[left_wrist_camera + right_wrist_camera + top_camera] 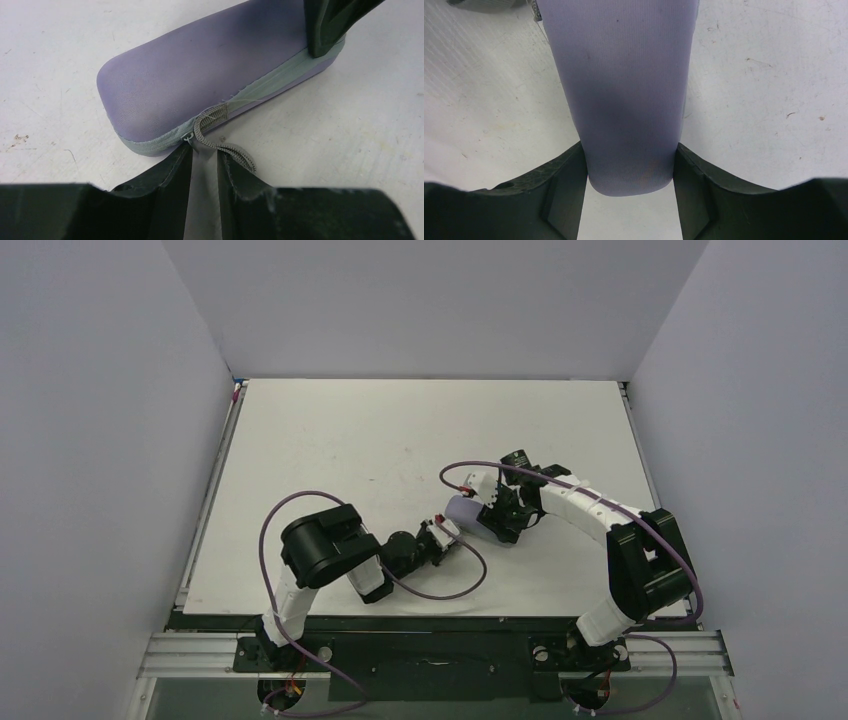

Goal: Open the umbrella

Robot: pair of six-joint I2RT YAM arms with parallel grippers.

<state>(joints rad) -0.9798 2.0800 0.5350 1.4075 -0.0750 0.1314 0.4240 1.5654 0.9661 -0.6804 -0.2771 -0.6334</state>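
No umbrella shows yet; right gripper (630, 152) clamps the case (462, 510) mid-frame; left gripper (202, 160) at its loosened zipper (212, 117), grip not discernible.

Lab: walled enclosure (100, 440), white table (350, 440)

Both arms are built of white shell links joined by bulky black joint housings. The left arm (300, 605) carries a large rounded black block at its elbow, and the right arm (575, 502) has a similar one. A thin purple cable (266, 535) loops loosely along each arm, down to its black base (262, 645). A small white-and-red connector (468, 483) sits by the right wrist. Seen close, the left fingers (160, 190) and right fingers (564, 195) are matte black, angular, with rough, scuffed edges.
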